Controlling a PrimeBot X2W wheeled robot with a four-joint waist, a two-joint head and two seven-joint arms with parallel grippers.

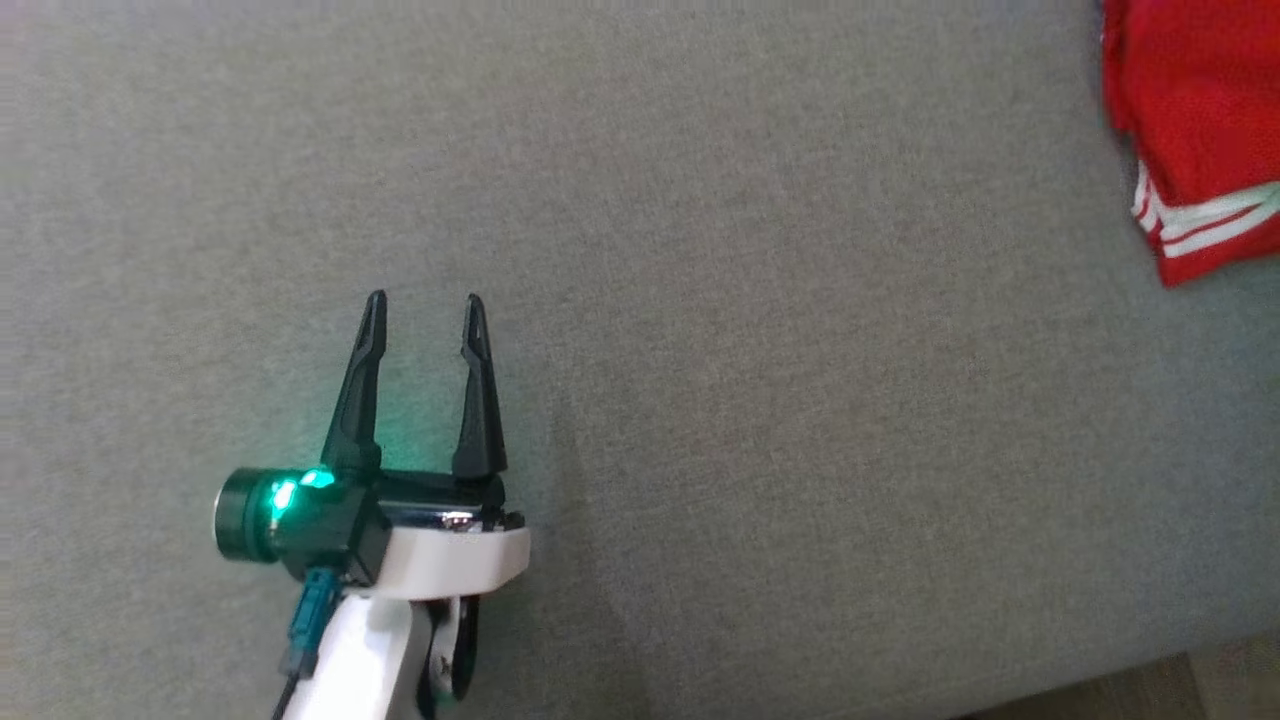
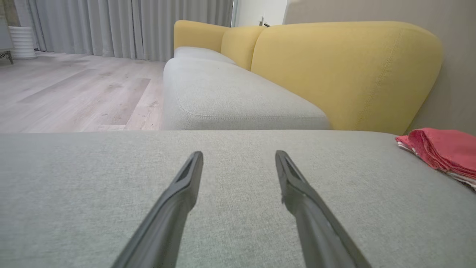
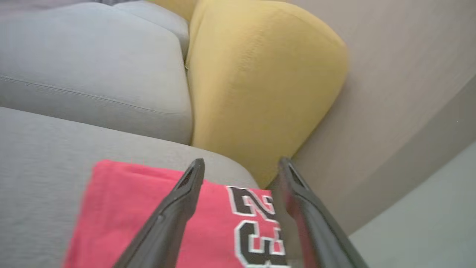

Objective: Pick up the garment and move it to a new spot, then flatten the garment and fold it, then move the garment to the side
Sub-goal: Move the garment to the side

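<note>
The garment (image 1: 1195, 120) is a folded red jersey with white stripes, lying at the far right edge of the grey cushion (image 1: 700, 300). From the left wrist it appears as a red folded stack (image 2: 444, 150) at the right. My left gripper (image 1: 425, 300) rests open over bare cushion, far to the left of the jersey, with nothing between its fingers (image 2: 178, 201). My right gripper (image 3: 240, 163) hovers open just above the jersey (image 3: 208, 227), whose black and white lettering (image 3: 256, 230) shows between the fingers.
A yellow backrest (image 2: 346, 70) and a second grey seat (image 2: 230, 100) lie beyond the cushion. Wooden floor (image 2: 74, 89) and grey curtains (image 2: 122, 26) stand further off. A beige wall (image 3: 401, 93) runs close behind the jersey.
</note>
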